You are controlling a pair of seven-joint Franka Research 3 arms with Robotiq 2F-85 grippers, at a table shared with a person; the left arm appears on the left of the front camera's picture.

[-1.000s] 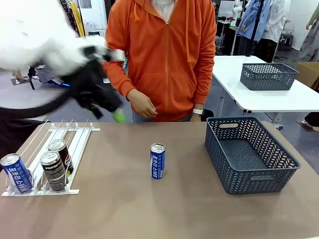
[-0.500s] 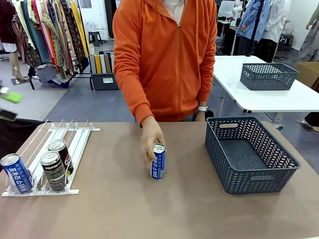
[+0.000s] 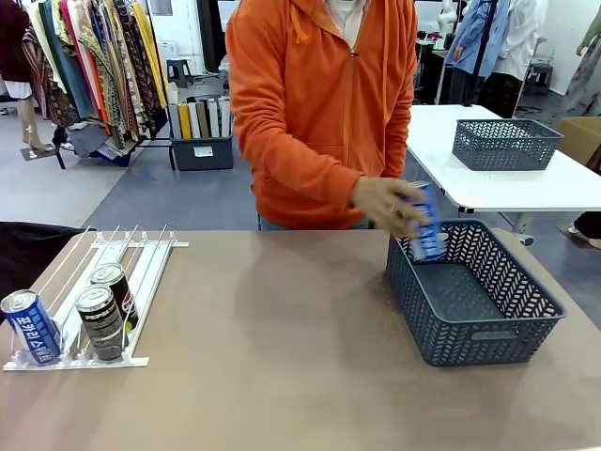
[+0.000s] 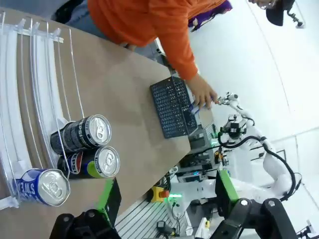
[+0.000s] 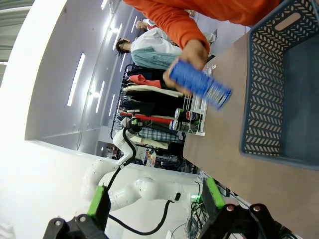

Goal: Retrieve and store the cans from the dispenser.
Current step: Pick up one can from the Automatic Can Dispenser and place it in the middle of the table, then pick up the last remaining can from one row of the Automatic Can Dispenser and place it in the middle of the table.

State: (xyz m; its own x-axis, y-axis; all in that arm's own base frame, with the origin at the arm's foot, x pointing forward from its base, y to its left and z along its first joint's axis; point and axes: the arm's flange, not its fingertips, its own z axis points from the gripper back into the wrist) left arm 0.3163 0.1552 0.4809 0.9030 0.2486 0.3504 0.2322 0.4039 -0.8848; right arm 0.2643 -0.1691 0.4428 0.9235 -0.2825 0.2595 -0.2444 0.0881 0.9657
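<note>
Cans, 3 of them, sit at the rack's low end, while a person's hand holds a blue can over the basket rim. Left gripper and right gripper both gape wide, empty.

- We see the person's hoodie: orange, zipped, with drawstrings, over a white top.
- Our left gripper: black, green pads.
- Our right gripper looks alike; our left arm is white and rounded.
</note>
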